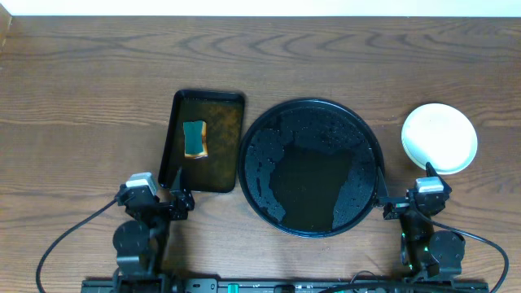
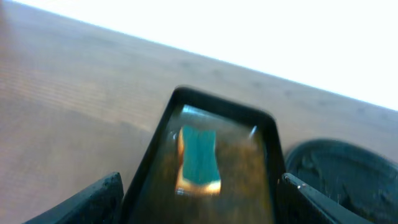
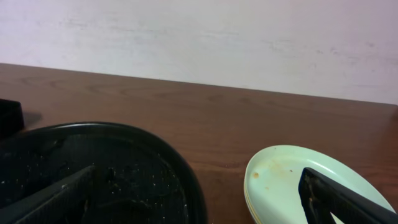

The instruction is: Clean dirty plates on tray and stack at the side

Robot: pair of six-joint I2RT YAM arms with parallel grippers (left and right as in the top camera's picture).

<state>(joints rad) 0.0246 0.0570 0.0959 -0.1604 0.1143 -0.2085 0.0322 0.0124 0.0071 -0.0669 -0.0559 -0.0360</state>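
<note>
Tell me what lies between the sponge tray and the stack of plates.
The wet round black tray, with nothing on it; the overhead view shows this.

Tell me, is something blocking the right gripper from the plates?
No, nothing visible is in the way. The open right gripper sits right next to the stacked plates, which rest on the table beside the black tray.
</note>
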